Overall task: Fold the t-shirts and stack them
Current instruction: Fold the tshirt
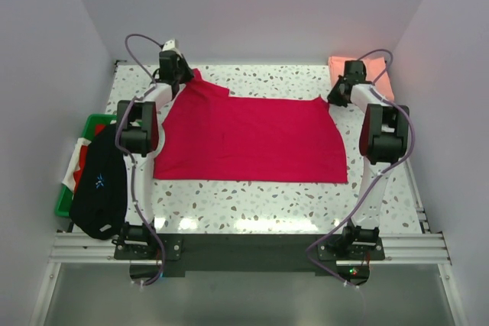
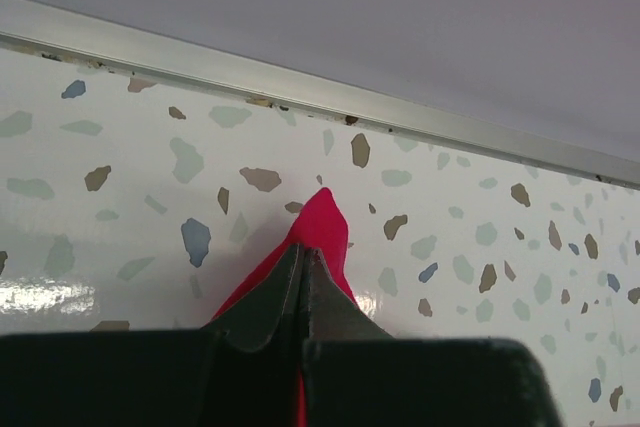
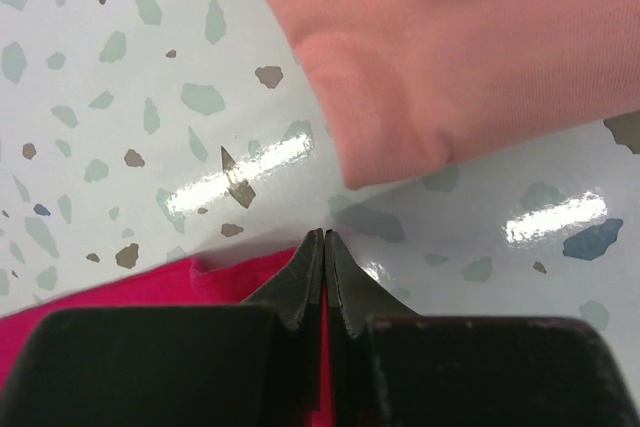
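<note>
A crimson red t-shirt [image 1: 252, 139] lies spread flat across the middle of the table. My left gripper [image 1: 182, 78] is shut on its far left corner, and a red cloth tip [image 2: 322, 232] pokes out past the closed jaws [image 2: 303, 252]. My right gripper [image 1: 338, 97] is shut on the far right corner, with red cloth [image 3: 150, 282] showing between and beside the jaws [image 3: 325, 237]. A salmon pink t-shirt [image 1: 374, 74] lies folded at the far right corner of the table, and its edge [image 3: 450, 57] fills the upper part of the right wrist view.
A green crate [image 1: 80, 159] stands off the table's left edge with a black cloth item [image 1: 99, 181] draped over it. A metal rail [image 2: 300, 97] runs along the table's far edge, with the white wall right behind it.
</note>
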You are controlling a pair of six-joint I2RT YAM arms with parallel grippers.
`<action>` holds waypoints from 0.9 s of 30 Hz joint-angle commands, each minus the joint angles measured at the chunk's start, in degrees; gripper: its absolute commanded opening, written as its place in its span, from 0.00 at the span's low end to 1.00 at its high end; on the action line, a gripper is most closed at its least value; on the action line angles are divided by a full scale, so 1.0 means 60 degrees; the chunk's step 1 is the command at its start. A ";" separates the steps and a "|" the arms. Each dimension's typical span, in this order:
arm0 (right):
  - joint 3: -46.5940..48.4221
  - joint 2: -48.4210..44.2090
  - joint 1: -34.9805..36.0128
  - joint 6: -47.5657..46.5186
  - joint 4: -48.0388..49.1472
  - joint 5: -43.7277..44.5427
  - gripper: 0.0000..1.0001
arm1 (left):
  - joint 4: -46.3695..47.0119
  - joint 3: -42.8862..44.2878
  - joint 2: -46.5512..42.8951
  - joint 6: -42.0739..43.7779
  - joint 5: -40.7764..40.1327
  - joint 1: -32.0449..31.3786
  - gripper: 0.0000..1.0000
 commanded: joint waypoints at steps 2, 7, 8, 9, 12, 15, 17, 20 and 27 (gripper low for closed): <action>0.0405 -0.0504 -0.0137 -0.0032 0.0589 -0.0115 0.00 | 0.0763 -0.0068 -0.0827 -0.0202 0.0203 0.0163 0.00; 0.0449 -0.0899 -0.0196 -0.0178 0.0722 -0.0100 0.00 | 0.0866 -0.0142 -0.1031 -0.0319 0.0277 0.0208 0.00; 0.0435 -0.0958 -0.0210 -0.0207 0.0780 -0.0086 0.00 | 0.0910 -0.0171 -0.1061 -0.0334 0.0277 0.0222 0.00; 0.0406 -0.1017 -0.0210 -0.0236 0.0824 -0.0071 0.00 | 0.0939 -0.0215 -0.1119 -0.0348 0.0277 0.0222 0.00; 0.0245 -0.1339 -0.0240 -0.0310 0.0985 -0.0012 0.00 | 0.1042 -0.0448 -0.1368 -0.0392 0.0262 0.0251 0.00; 0.0157 -0.1573 -0.0239 -0.0398 0.1044 0.0061 0.00 | 0.1144 -0.0668 -0.1602 -0.0451 0.0262 0.0310 0.00; 0.0083 -0.1720 -0.0225 -0.0456 0.1029 0.0134 0.00 | 0.1188 -0.0757 -0.1705 -0.0480 0.0262 0.0310 0.00; -0.0107 -0.1896 -0.0240 -0.0500 0.0986 0.0193 0.00 | 0.1276 -0.1006 -0.1925 -0.0539 0.0306 0.0325 0.00; -0.0941 -0.2379 -0.0225 -0.0413 0.0942 0.0339 0.00 | 0.1671 -0.2306 -0.2860 -0.0816 0.0336 0.0339 0.00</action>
